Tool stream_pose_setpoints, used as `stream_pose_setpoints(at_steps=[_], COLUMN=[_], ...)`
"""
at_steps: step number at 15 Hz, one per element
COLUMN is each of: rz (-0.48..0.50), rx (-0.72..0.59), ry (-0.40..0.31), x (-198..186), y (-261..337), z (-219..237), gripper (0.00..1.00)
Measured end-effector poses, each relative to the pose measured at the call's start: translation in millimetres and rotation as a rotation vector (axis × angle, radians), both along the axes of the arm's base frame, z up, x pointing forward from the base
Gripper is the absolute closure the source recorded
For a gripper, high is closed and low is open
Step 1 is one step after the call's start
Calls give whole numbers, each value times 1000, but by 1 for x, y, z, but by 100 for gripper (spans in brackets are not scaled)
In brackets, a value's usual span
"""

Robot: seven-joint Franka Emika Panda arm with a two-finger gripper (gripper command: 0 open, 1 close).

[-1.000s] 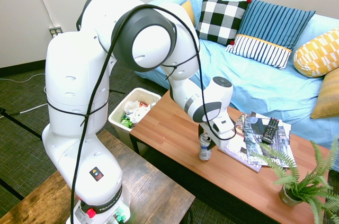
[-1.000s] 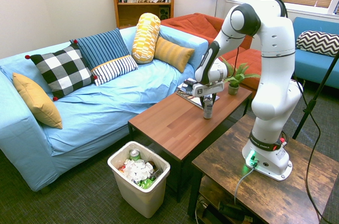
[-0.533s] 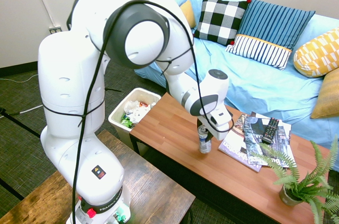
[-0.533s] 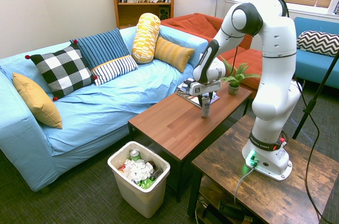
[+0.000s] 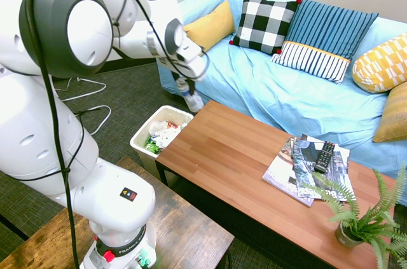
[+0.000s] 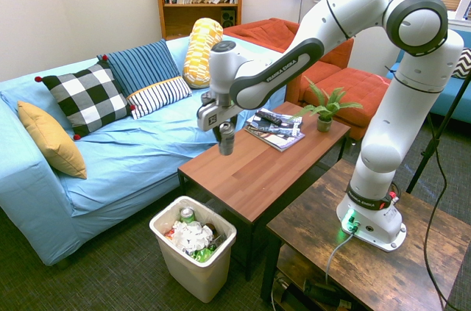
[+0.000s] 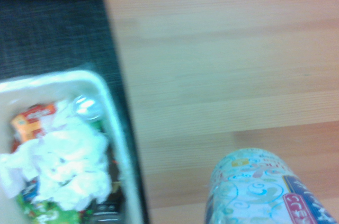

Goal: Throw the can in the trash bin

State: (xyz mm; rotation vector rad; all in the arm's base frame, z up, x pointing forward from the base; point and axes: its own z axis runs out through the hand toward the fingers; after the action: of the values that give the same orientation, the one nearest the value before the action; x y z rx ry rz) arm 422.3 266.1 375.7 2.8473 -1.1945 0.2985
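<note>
While can (image 6: 227, 139) hangs gripped, wooden table (image 6: 254, 171) fronts blue sofa (image 6: 132, 153).

I see the wooden coffee table (image 6: 254, 171) carrying a stack of magazines (image 6: 274, 127) with a black remote (image 5: 324, 156) on top, and a small potted fern (image 6: 324, 111) near its far end. On the dark carpet (image 6: 110, 267) just beside the table's near end stands the trash bin (image 6: 193, 276), holding crumpled paper and wrappers.
</note>
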Motion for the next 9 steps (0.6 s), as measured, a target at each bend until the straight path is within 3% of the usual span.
stream_pose_setpoints(at_steps=[5,9], rz=[80,61], rx=[-34,-56], ry=[84,140], x=[-3,16], y=[123,151], z=[-92,-170], gripper=[100,100])
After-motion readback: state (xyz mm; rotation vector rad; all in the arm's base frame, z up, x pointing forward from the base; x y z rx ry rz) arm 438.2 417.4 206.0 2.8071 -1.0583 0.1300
